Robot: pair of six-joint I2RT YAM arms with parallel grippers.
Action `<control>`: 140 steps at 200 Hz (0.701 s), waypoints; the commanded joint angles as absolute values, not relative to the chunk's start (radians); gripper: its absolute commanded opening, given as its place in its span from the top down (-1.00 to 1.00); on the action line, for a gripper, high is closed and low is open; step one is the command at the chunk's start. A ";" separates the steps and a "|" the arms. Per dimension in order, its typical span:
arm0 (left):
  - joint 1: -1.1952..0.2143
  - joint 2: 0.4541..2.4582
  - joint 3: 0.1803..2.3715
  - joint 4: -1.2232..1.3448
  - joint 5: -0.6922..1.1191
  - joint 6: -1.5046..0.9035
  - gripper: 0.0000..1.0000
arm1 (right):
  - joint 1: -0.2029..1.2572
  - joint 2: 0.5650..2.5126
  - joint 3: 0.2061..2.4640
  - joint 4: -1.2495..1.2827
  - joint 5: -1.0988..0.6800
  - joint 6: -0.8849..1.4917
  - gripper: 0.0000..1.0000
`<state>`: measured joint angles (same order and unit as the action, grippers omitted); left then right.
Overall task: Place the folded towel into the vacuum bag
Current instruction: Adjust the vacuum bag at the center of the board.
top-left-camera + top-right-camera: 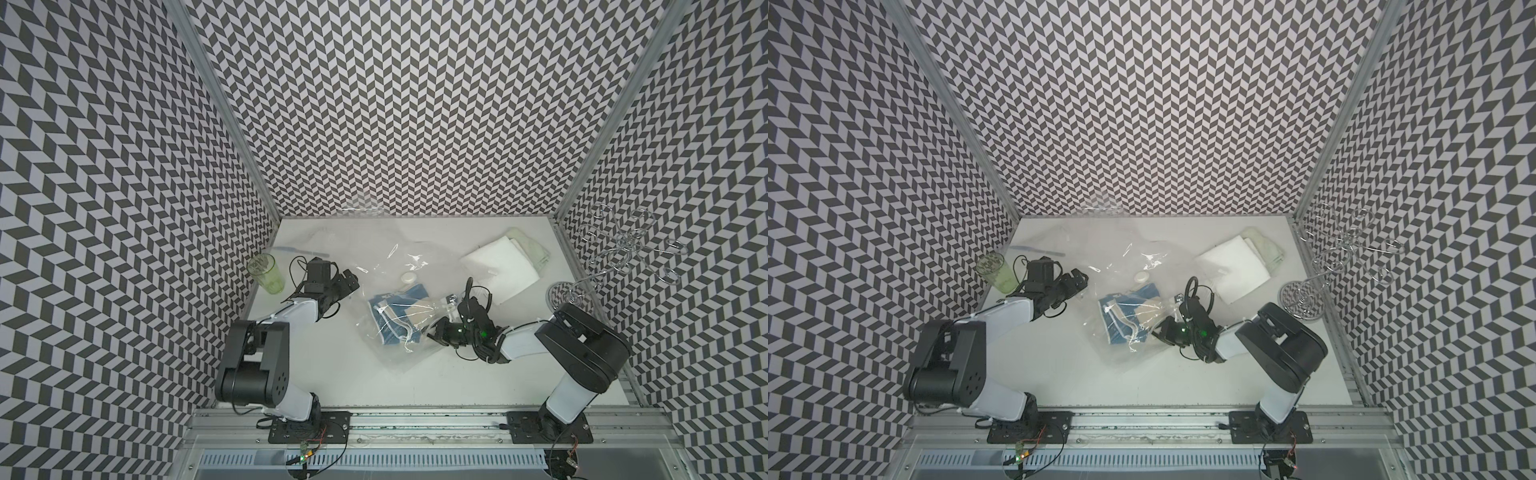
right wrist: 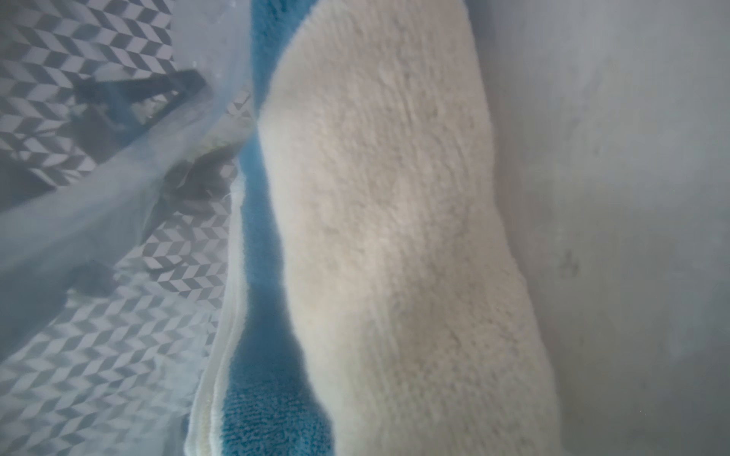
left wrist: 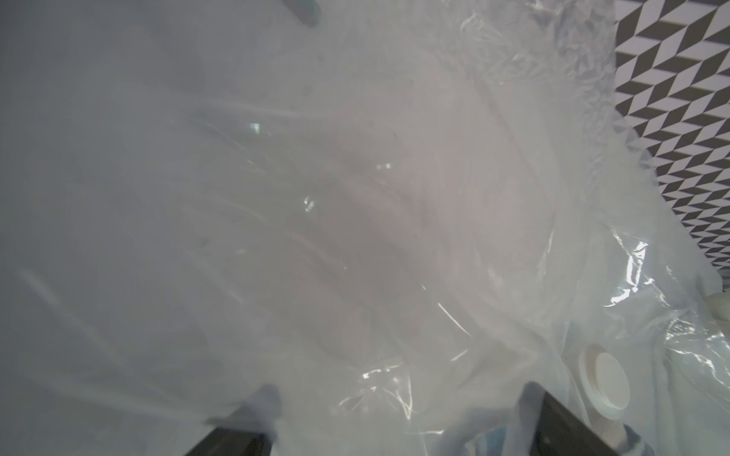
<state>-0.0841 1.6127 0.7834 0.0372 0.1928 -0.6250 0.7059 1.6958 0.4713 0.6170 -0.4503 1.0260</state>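
Folded blue-and-cream towel [image 1: 392, 318] sits mid-table [image 1: 332, 374], looks inside the clear bag [image 1: 374, 257], which spreads toward the back edge. White cap [image 1: 408, 277] is just behind the towel. Right gripper [image 1: 432, 329] is at the towel's right end, jaws together; cannot tell if it pinches towel or plastic. Left gripper [image 1: 351, 282] is at the bag's left side, jaws wide apart, holding nothing. Likely step: seat the towel deeper. Push low and flat, avoid bunching plastic, release only once it's well in. Cup [image 1: 266, 272] stands near the left edge, white cloths [image 1: 498, 266] in the back right corner.

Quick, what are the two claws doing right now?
Left gripper: open, gripping nothing.
Right gripper: shut at the towel; whether it grips it cannot be told.
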 commanded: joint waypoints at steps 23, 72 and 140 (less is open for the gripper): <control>-0.206 1.886 1.112 0.078 0.315 -0.494 -0.85 | 0.739 1.574 0.411 0.451 -0.419 1.011 0.83; -0.237 1.919 1.203 -0.117 0.271 -0.433 -0.83 | 0.750 1.594 0.474 0.480 -0.358 1.020 0.82; -0.329 1.503 1.104 -0.472 -0.011 -0.347 -0.84 | 0.759 1.610 0.474 0.598 -0.313 1.023 0.82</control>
